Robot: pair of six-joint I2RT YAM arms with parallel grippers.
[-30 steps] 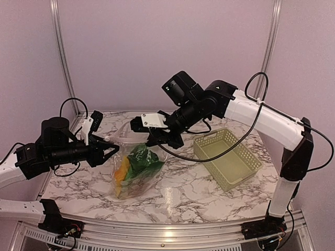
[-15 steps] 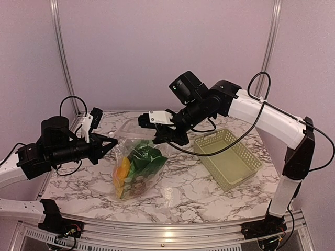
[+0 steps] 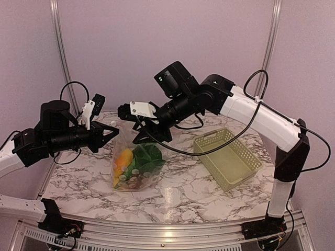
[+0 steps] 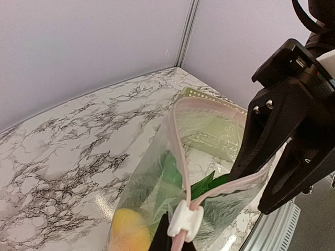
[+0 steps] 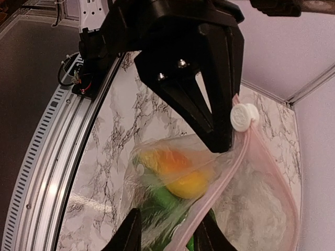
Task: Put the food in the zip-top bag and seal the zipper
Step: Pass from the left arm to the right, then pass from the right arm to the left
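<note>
- The left hand (image 3: 111, 134) is pinched shut on one end of the zipper (image 4: 181, 157), right beside its white slider (image 4: 184, 221).
- The right hand (image 3: 142, 137) is closing on the same strip, just beyond the left hand.
- The zip-top bag (image 3: 140, 171) hangs beneath both hands with the food (image 3: 137, 157) inside, reaching down to the counter (image 3: 199, 183).

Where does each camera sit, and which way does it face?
Top external: above, behind the arms, looking down on the table; both show, bag between them.
Left wrist: facing the right claw past the slider; own finger at bottom.
Right wrist: facing the left claw and near rail; own fingertips at bottom.
Both wrist views share the slider.
</note>
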